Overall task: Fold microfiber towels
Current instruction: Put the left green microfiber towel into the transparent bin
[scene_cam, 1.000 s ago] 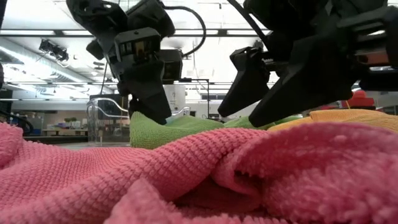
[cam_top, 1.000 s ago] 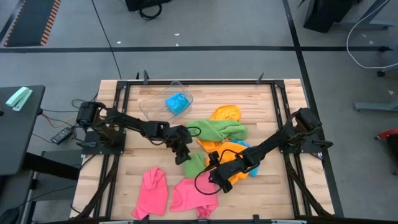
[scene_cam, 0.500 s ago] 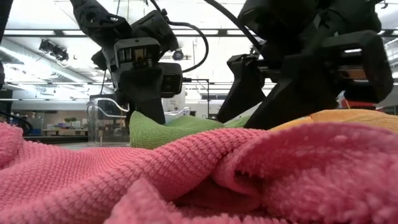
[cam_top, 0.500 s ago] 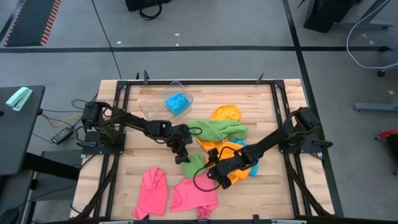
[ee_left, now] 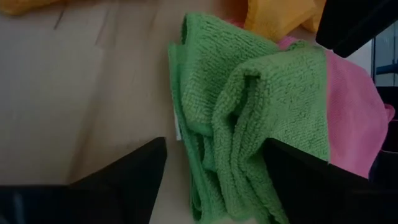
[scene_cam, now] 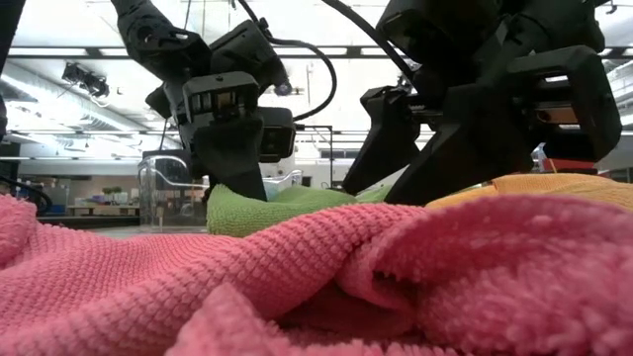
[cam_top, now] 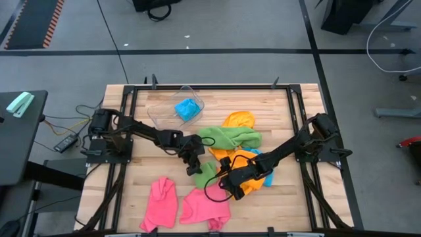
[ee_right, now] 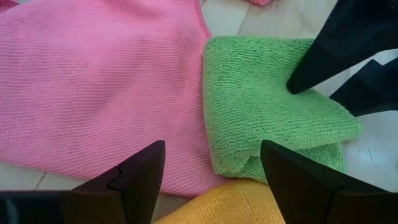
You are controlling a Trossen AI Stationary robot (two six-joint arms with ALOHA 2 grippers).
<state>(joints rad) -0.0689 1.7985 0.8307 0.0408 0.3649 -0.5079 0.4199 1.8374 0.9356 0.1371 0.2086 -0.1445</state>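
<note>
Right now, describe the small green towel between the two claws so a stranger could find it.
On the wooden table, look between the pink towel and the orange towel. The small green towel lies there bunched, apart from the longer green towel behind it.

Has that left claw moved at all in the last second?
Yes. The left gripper has slid slightly nearer the table's front edge, judged against the clear tub, over the small green towel.
</note>
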